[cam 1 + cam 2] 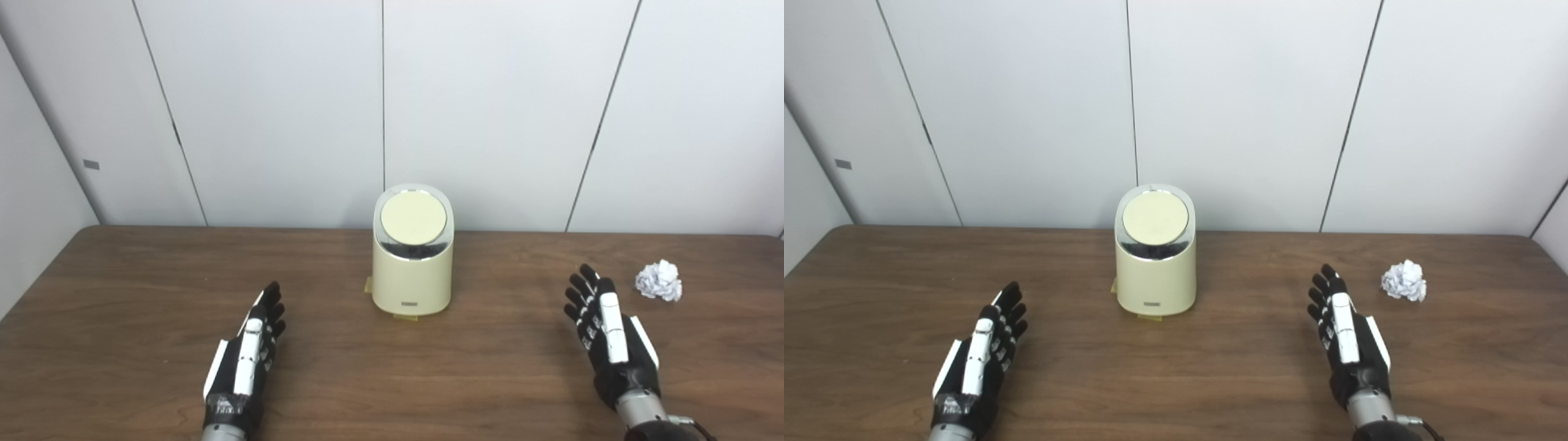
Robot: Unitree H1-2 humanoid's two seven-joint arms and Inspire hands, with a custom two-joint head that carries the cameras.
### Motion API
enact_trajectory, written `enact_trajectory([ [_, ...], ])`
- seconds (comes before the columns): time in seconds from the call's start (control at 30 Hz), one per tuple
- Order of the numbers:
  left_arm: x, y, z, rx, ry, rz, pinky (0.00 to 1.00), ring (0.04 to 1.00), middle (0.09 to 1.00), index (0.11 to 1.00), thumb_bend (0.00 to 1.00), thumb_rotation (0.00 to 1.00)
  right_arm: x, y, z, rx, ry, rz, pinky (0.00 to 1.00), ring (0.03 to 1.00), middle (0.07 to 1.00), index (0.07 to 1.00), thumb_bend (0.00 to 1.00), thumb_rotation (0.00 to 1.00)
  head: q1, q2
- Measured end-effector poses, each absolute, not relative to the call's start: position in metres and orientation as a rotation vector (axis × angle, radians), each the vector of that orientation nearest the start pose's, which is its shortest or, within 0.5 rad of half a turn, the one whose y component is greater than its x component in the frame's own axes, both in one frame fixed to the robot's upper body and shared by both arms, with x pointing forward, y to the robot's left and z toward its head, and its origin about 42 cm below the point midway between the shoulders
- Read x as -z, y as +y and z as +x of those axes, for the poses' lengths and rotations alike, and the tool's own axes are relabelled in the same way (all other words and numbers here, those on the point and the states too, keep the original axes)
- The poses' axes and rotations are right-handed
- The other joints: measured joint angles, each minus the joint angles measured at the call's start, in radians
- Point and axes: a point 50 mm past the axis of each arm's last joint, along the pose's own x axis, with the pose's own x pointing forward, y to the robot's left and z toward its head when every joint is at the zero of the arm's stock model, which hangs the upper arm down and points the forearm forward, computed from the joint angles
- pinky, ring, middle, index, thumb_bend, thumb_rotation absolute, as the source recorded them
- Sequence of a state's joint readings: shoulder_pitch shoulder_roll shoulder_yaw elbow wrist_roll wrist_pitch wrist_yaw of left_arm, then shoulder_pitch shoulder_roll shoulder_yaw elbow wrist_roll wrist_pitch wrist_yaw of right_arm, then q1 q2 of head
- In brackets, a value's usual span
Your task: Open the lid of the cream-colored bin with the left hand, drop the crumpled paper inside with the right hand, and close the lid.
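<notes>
With the lid [413, 218] shut flat on the cream-colored bin [411, 282], which stands upright at the middle of the table [122, 294] toward its far edge, nothing of the task looks begun. The left hand [248, 358] lies nearer the camera and to the bin's left, fingers extended and apart, holding nothing; the right hand [609, 337] is likewise released, near the crumpled paper [659, 280] but not touching it (the paper sits just beyond it, to the right). The step in hand is judged to be the left hand's reach for the lid. It should come at the lid's rim from the left side and lift gently, since the bin looks light and could slide or tip; small yellowish tabs [405, 316] at its base may be tape. The right eye view shows more of the table's right end and a corner of wall beyond the paper, while the left eye view shows more of the side wall at left
</notes>
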State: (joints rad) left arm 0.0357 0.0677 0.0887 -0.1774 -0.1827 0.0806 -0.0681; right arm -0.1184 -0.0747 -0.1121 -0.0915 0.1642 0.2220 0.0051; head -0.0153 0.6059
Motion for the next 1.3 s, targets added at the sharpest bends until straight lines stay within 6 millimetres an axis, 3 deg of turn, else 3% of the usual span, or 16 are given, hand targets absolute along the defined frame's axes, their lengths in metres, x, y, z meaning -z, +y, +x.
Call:
enact_trajectory([
  [0.4,-0.134,0.258,0.273,-0.001,-0.073,-0.089,1.00,1.000,1.000,1.000,0.56,0.84,-0.142,-0.250,0.319,0.059,0.005,0.090,0.95,0.946,0.950,0.968,0.62,0.95,-0.014,0.011],
  [0.5,-0.136,0.257,0.275,0.004,-0.076,-0.088,1.00,1.000,1.000,1.000,0.52,0.83,-0.142,-0.250,0.319,0.059,0.005,0.089,0.95,0.947,0.953,0.966,0.63,0.95,-0.011,0.000],
  [0.6,-0.140,0.253,0.280,-0.006,-0.045,0.010,1.00,1.000,0.998,1.000,0.68,0.71,-0.142,-0.251,0.319,0.061,0.004,0.089,0.94,0.946,0.948,0.964,0.64,0.94,-0.005,-0.014],
  [0.63,-0.146,0.251,0.282,-0.015,-0.041,0.045,1.00,1.000,0.988,0.993,0.75,0.62,-0.142,-0.251,0.319,0.060,0.002,0.089,0.95,0.948,0.951,0.968,0.63,0.94,-0.002,-0.017],
  [0.73,-0.171,0.246,0.299,-0.044,-0.079,0.101,0.99,0.982,0.967,0.981,0.82,0.53,-0.142,-0.251,0.319,0.060,-0.010,0.086,0.95,0.946,0.951,0.968,0.63,0.95,0.005,-0.021],
  [0.83,-0.209,0.237,0.324,-0.038,-0.164,0.111,0.97,0.974,0.971,0.990,0.82,0.45,-0.142,-0.251,0.319,0.059,-0.012,0.084,0.95,0.945,0.951,0.969,0.63,0.95,0.006,-0.021],
  [0.97,-0.252,0.223,0.351,-0.023,-0.270,0.131,0.96,0.953,0.958,0.976,0.87,0.42,-0.140,-0.250,0.320,0.056,-0.004,0.082,0.95,0.938,0.944,0.964,0.65,0.94,0.009,-0.021],
  [1.07,-0.269,0.214,0.366,-0.017,-0.276,0.182,0.97,0.966,0.965,0.978,0.86,0.39,-0.135,-0.250,0.320,0.059,0.010,0.080,0.95,0.935,0.940,0.962,0.66,0.93,0.011,-0.026],
  [1.3,-0.303,0.203,0.407,-0.023,-0.280,0.330,0.88,0.927,0.937,0.940,0.96,0.28,-0.134,-0.247,0.322,0.055,-0.001,0.067,0.95,0.927,0.936,0.960,0.68,0.94,0.011,-0.029],
])
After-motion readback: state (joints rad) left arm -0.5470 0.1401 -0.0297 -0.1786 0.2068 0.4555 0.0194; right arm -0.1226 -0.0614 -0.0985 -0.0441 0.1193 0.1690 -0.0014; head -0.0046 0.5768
